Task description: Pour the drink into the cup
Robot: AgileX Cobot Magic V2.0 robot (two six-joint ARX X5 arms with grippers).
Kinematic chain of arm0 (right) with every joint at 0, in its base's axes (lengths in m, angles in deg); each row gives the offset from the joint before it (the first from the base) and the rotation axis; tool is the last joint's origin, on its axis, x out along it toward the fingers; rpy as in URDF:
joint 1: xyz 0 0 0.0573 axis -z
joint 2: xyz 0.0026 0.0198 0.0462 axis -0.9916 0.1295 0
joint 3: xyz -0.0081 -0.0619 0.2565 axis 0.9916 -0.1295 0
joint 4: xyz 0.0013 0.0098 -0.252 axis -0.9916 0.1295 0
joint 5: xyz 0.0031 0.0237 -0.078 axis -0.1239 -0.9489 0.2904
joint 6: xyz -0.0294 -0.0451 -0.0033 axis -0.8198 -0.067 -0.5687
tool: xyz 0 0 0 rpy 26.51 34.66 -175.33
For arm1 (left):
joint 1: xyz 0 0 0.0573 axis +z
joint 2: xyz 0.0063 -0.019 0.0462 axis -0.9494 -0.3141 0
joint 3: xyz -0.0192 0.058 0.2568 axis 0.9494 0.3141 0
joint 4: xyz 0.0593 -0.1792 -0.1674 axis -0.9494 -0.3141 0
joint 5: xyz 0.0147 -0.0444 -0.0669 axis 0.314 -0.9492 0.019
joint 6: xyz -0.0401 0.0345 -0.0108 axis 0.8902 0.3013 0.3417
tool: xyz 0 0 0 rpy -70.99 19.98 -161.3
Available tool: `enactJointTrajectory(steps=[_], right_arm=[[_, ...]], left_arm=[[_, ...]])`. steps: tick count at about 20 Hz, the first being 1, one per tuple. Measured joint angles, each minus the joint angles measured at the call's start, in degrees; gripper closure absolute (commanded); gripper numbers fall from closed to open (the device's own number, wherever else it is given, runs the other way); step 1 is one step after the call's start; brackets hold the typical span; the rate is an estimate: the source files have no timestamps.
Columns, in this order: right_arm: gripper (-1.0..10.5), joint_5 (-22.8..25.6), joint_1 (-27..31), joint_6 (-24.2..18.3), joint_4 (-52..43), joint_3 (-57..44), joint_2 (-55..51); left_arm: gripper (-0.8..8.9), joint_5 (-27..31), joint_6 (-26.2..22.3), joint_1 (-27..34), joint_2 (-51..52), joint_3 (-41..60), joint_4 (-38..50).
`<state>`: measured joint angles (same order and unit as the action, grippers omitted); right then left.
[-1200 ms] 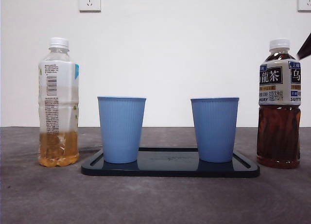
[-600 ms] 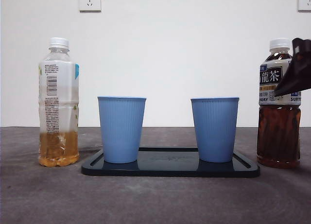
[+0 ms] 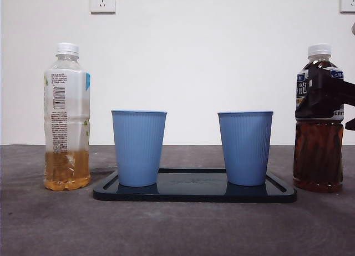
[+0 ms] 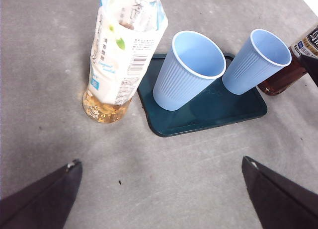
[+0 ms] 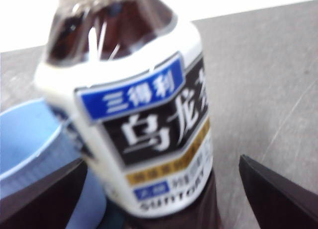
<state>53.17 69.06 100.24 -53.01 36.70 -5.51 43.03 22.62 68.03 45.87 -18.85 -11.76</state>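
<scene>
A dark tea bottle (image 3: 318, 150) with a white cap stands upright at the far right, beside the tray. My right gripper (image 3: 333, 95) is at its label, open, with one jaw on each side of the bottle (image 5: 144, 119); I cannot tell if they touch it. Two blue cups (image 3: 138, 147) (image 3: 245, 147) stand upright and empty on a dark tray (image 3: 194, 194). A light tea bottle (image 3: 67, 117), capped and about a quarter full, stands at the left. My left gripper (image 4: 160, 162) hangs open above the table, short of that bottle (image 4: 124, 55).
The wall runs close behind the table, with sockets (image 3: 102, 0) high up. Grey tabletop (image 3: 177, 228) lies in front of the tray. The right cup (image 5: 35, 149) stands close beside the dark bottle.
My right gripper has come in from the upper right edge and dropped to the dark bottle's label, its jaws now on either side of it. Bottles and cups have not moved.
</scene>
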Motion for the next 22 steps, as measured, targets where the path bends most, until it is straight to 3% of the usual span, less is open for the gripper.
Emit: enactJointTrajectory(steps=[7,12,17,22], right_arm=[[4.6,1.7,0.0,-0.3,-11.2,0.0,8.7],[5.7,1.7,0.0,-0.9,-13.1,1.2,12.6],[7.5,1.9,0.0,-1.3,-13.6,1.4,12.7],[7.8,1.7,0.0,-2.0,-12.7,1.4,11.7]], left_arm=[[2.95,0.0,0.0,0.0,0.0,0.0,0.0],[2.95,0.0,0.0,0.0,0.0,0.0,0.0],[2.95,0.0,0.0,0.0,0.0,0.0,0.0],[2.95,0.0,0.0,0.0,0.0,0.0,0.0]])
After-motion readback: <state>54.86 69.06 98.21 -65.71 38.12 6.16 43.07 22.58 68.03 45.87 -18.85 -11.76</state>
